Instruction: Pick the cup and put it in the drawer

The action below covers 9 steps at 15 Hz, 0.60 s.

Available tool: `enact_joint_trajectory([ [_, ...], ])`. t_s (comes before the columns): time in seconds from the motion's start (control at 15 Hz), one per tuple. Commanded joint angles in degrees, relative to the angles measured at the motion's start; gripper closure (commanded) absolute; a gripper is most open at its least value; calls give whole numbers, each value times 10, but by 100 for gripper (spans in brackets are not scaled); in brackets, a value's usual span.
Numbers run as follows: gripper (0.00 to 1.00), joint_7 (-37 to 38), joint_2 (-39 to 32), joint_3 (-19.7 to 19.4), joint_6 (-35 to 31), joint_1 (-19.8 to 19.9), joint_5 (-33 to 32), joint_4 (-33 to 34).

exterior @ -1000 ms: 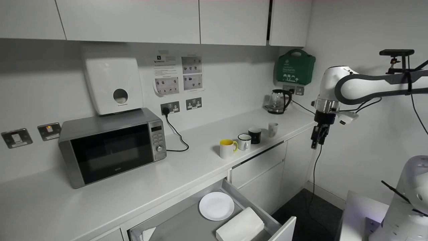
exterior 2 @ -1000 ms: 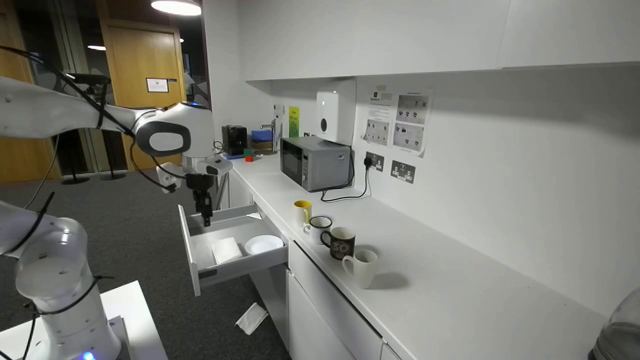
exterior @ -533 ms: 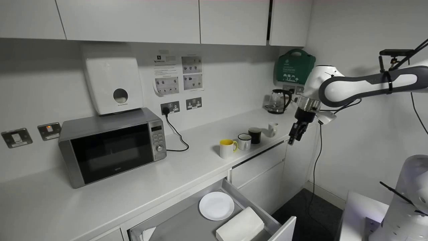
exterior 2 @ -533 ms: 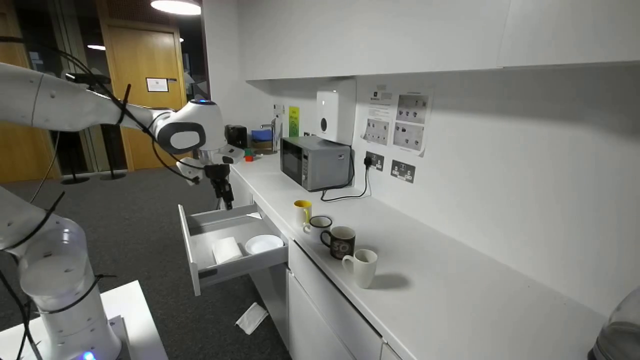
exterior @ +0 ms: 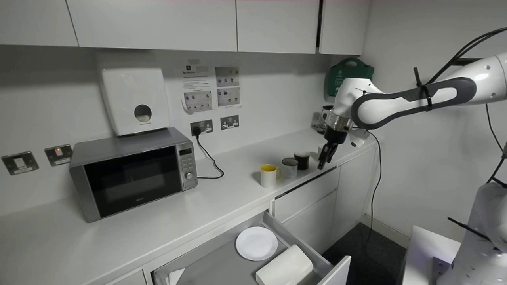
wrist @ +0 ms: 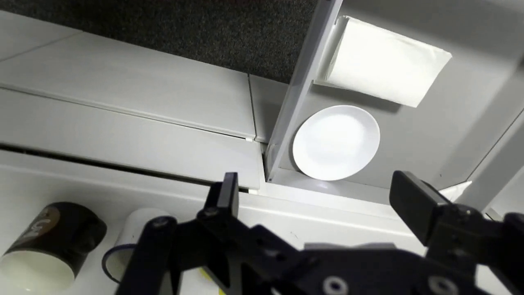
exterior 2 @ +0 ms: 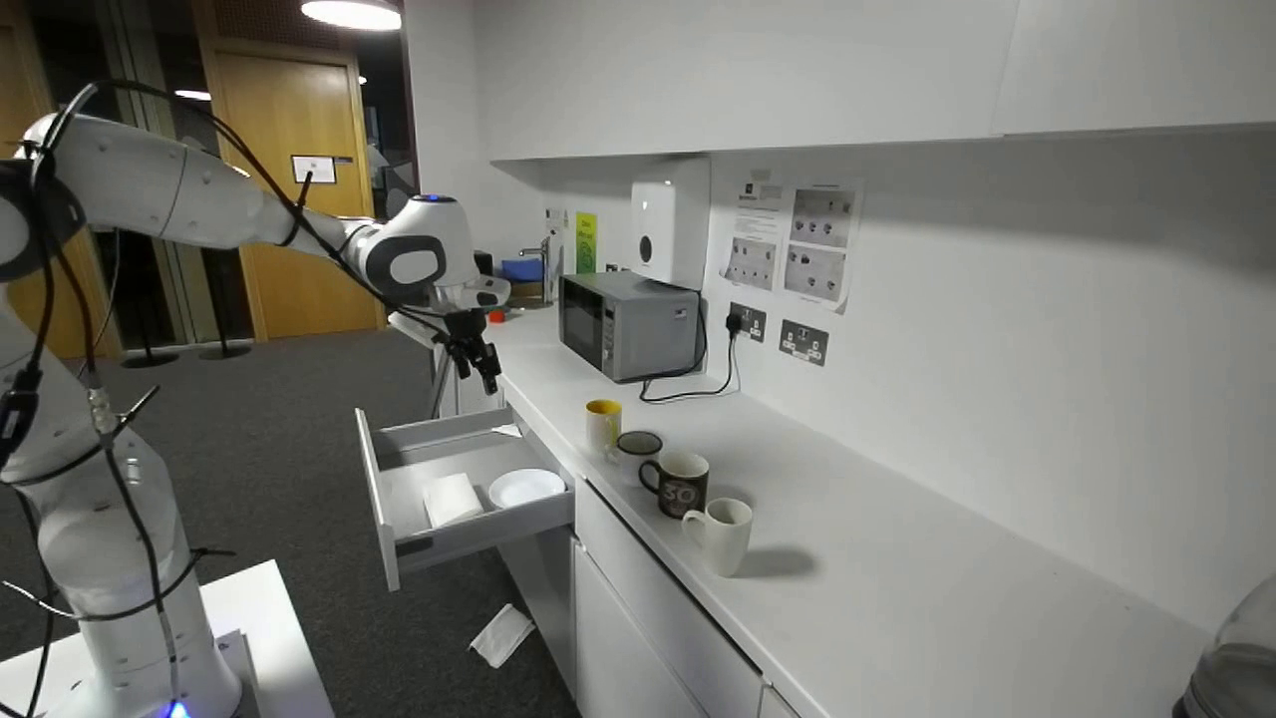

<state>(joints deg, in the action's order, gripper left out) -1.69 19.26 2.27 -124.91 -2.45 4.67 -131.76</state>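
Observation:
The cup (exterior: 268, 178), white outside with a bright yellow inside and handle, stands upright on the counter above the open drawer. It also stands first in the mug row in an exterior view (exterior 2: 602, 427). In the wrist view only a sliver of the cup (wrist: 198, 283) shows behind the gripper. The drawer (exterior: 336, 272) is pulled out; its front also shows in an exterior view (exterior 2: 377, 499) and its inside in the wrist view (wrist: 413, 143). My gripper (wrist: 316, 177) (exterior 2: 486, 381) is open and empty, in the air near the counter's front edge, apart from the cup (exterior: 323, 161).
A white enamel mug (exterior 2: 638, 454), a black mug (exterior 2: 680, 484) and a tall white mug (exterior 2: 723, 538) stand beside the cup. The drawer holds a white plate (exterior: 256, 243) and a paper stack (exterior: 284, 266). A grey microwave (exterior: 134, 174) and a kettle (exterior: 326, 109) stand on the counter.
The arm and open gripper have moved from out over the floor toward the counter and the mugs, tilting somewhat. The cup, the other mugs and the drawer have not moved.

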Motion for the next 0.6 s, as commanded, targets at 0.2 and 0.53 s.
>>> enact_joint_trajectory([
  [0.2,0,-113,-118,-19,-26,1,-34,110],
  [0.53,0,-200,-203,-37,-21,11,-8,192],
])
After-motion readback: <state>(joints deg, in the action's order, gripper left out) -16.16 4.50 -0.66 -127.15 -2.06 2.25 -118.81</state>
